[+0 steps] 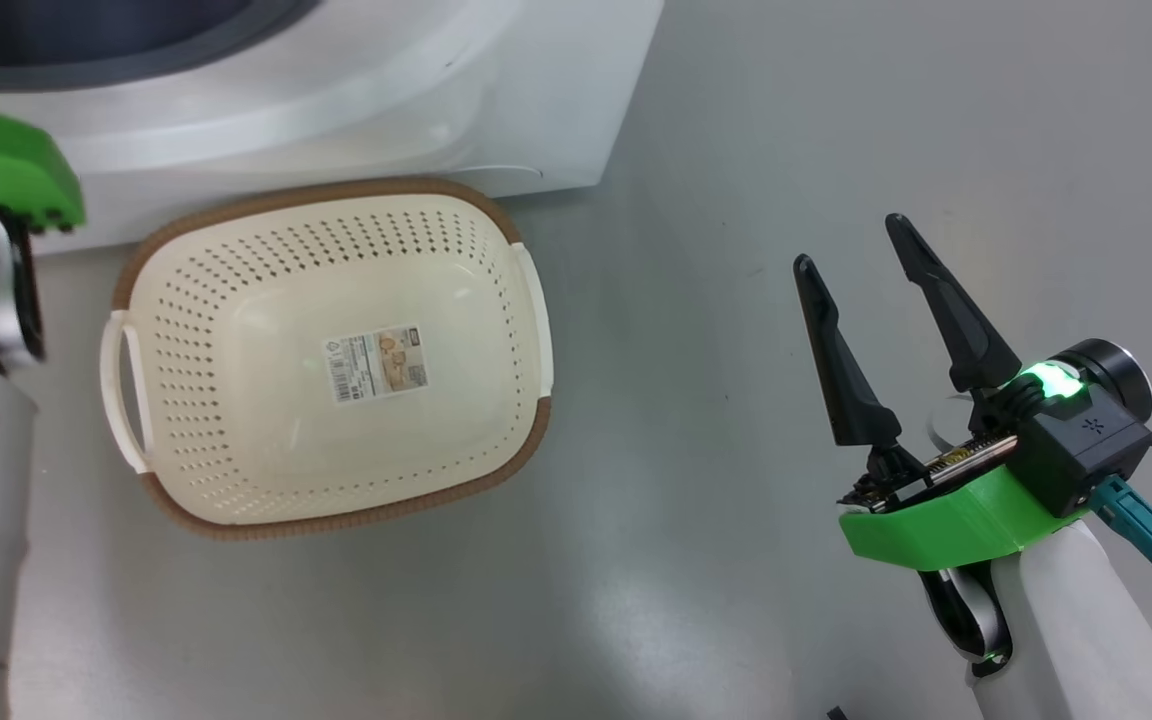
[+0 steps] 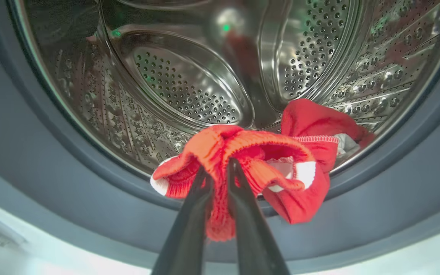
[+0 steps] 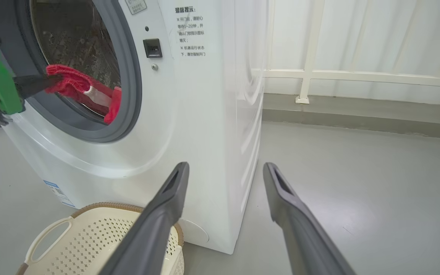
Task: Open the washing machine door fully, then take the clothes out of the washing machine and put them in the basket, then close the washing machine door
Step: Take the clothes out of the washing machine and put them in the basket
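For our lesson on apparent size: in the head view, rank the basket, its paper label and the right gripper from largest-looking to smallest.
1. basket
2. right gripper, likely nearer the camera, so it looks enlarged
3. paper label

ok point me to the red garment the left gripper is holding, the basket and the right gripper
red knit garment (image 2: 239, 147), left wrist view, on its ribbed upper fold
basket (image 1: 196, 340), head view, on the perforated left inner wall
right gripper (image 1: 848, 239), head view, midway between its open fingertips

Before washing machine, basket on floor; clothes at drum mouth.
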